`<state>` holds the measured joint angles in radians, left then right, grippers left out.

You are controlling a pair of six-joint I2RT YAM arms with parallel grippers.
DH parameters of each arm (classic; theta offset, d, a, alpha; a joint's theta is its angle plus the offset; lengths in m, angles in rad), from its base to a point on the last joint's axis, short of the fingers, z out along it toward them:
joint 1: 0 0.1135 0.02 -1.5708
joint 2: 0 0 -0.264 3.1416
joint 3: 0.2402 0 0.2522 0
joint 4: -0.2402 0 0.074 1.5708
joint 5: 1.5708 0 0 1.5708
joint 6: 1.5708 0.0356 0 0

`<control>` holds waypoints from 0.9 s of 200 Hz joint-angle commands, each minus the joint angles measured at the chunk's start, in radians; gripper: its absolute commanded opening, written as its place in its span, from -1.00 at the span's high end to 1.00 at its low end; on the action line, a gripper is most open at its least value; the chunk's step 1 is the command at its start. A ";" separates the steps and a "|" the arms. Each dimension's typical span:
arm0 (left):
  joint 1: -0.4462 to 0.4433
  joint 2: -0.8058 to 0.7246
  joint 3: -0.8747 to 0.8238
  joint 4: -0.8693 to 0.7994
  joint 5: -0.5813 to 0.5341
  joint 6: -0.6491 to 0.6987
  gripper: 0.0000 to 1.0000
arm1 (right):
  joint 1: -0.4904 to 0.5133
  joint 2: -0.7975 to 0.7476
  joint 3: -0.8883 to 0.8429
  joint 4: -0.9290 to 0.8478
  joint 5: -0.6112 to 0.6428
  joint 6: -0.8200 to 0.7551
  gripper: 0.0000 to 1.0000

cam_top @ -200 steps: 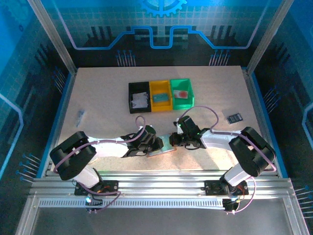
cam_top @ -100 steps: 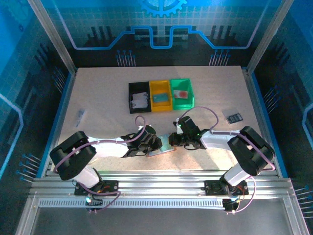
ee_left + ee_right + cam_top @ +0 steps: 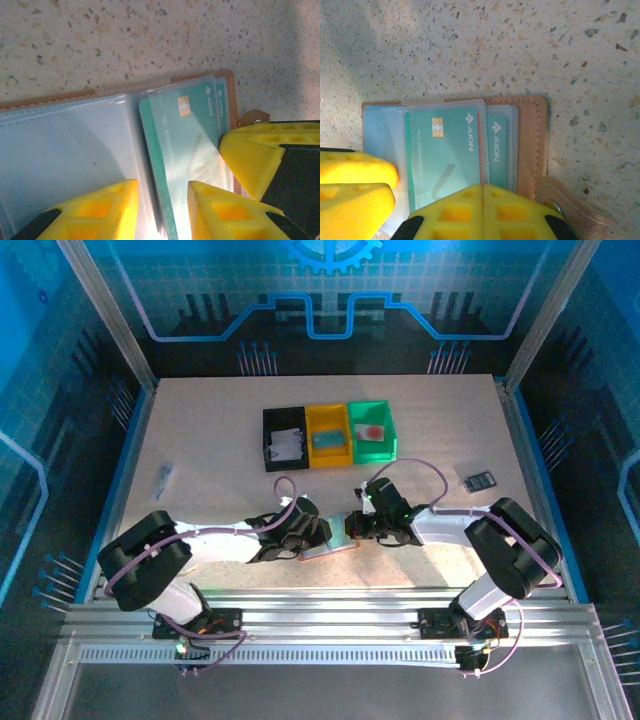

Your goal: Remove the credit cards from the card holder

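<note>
The holder (image 3: 532, 145) lies open on the table (image 3: 210, 440) in the lower centre of the top view, between the two grippers. Its clear pockets hold two green cards. In the right wrist view the front card (image 3: 447, 155) has "AION" printed beside a triangular logo, a gold chip and a line starting "NO."; the digits after it are too small to read. The second card (image 3: 497, 145) peeks out to the right of the front one and shows the same "AION" mark.

The right gripper (image 3: 482, 192) is closed, its yellow fingers pressed together, with the tips over the front card's right edge in its own view. The left gripper (image 3: 162, 200) has its fingers apart. They rest on the pockets, and the front card's left edge lies in the gap with nothing pinched.

In the upper centre of the top view three bins stand in a row:
- The black bin (image 3: 268, 430) holds something white.
- The yellow bin (image 3: 328, 418) holds one blue-green card.
- The green bin (image 3: 372, 410) holds one pale card with a red spot.

A small dark item (image 3: 480, 480) lies at the right, and a small greyish item (image 3: 163, 478) lies at the left.
</note>
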<state>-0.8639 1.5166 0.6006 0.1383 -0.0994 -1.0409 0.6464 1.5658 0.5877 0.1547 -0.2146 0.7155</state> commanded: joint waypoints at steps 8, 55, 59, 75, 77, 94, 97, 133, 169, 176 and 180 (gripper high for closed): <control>-0.017 0.017 0.025 -0.029 -0.030 0.011 0.37 | -0.008 0.024 -0.038 -0.077 0.000 0.014 0.99; -0.032 0.037 0.036 -0.027 -0.050 0.001 0.47 | -0.010 0.017 -0.051 -0.064 -0.021 0.024 0.99; -0.032 0.038 0.037 -0.026 -0.052 0.000 0.48 | -0.009 0.017 -0.052 -0.062 -0.023 0.025 0.98; -0.034 0.045 0.047 -0.026 -0.056 0.003 0.50 | -0.009 0.017 -0.059 -0.052 -0.028 0.031 0.99; -0.036 0.046 0.048 -0.027 -0.056 0.004 0.51 | -0.008 0.017 -0.059 -0.050 -0.028 0.032 0.99; -0.038 0.056 0.057 -0.032 -0.057 0.005 0.54 | -0.009 0.020 -0.063 -0.041 -0.031 0.036 0.99; -0.039 0.057 0.059 -0.032 -0.058 0.005 0.54 | -0.009 0.020 -0.064 -0.041 -0.032 0.037 0.98; -0.040 0.032 0.063 -0.076 -0.079 0.013 0.54 | -0.008 0.026 -0.070 -0.033 -0.034 0.038 0.99; -0.040 -0.080 0.072 -0.170 -0.152 0.046 0.43 | -0.009 0.022 -0.071 -0.038 -0.034 0.036 0.99; -0.040 -0.092 0.078 -0.184 -0.158 0.052 0.41 | -0.009 0.021 -0.070 -0.039 -0.034 0.035 0.98; -0.040 -0.096 0.081 -0.189 -0.158 0.053 0.40 | -0.009 0.020 -0.068 -0.039 -0.034 0.036 0.99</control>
<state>-0.8951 1.4837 0.6395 0.0277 -0.1936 -1.0233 0.6399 1.5654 0.5552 0.2153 -0.2405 0.7444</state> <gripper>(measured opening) 0.286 0.040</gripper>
